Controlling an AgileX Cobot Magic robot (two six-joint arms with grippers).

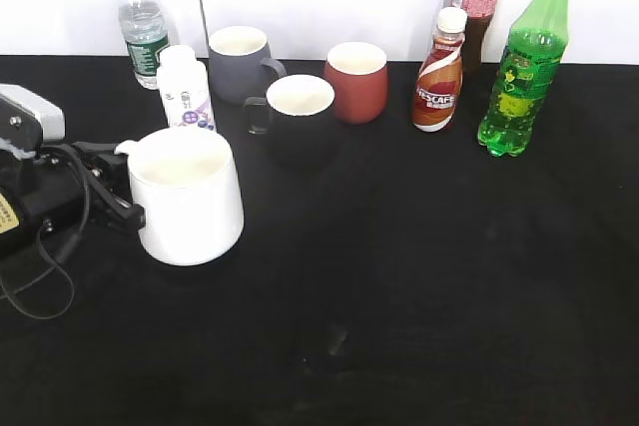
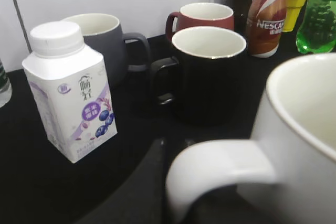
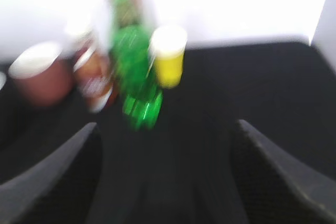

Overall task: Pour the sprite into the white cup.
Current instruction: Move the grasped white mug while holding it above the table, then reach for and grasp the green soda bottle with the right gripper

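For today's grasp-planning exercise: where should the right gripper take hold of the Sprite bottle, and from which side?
Grip the Sprite bottle around its narrower waist below the shoulder, coming level from the front. It stands upright, the Nescafe bottle crowds its left, and the right gripper already faces it, open.

Sprite (image 1: pixel 523 67) upright back-right; white cup (image 1: pixel 188 197) front-left.

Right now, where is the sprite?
Exterior view: the sprite stands upright at the far right, just right of the Nescafe bottle.
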